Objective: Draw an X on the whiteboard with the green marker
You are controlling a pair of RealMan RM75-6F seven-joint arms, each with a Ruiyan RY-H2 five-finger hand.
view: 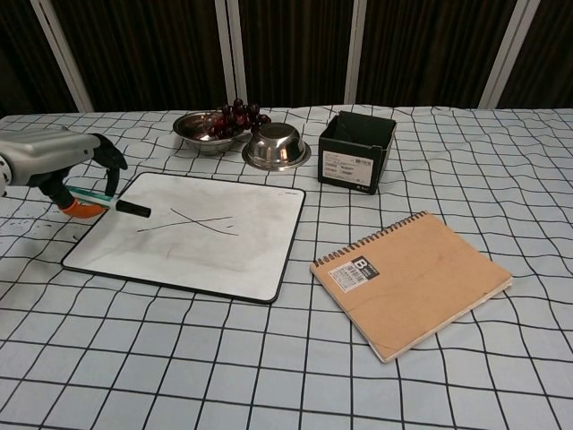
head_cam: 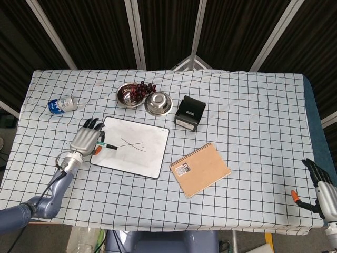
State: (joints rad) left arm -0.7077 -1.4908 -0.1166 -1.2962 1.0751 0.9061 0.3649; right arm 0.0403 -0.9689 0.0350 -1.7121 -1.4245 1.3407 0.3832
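Left hand (head_cam: 87, 140) gripping green marker (head_cam: 108, 147), over whiteboard (head_cam: 145, 158) edge

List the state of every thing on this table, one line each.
whiteboard: flat, X drawn on it
green marker: held over the whiteboard's left edge
left hand: holds the marker
right hand: holds nothing
notebook: closed
black box: open-topped
can: on its side
steel bowl: upside down

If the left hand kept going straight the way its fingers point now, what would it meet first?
The left hand points toward the table's far side, fingers just beside the whiteboard. Only bare checked cloth lies in that line. The blue can sits off to its left and looks missed, though depth is uncertain.
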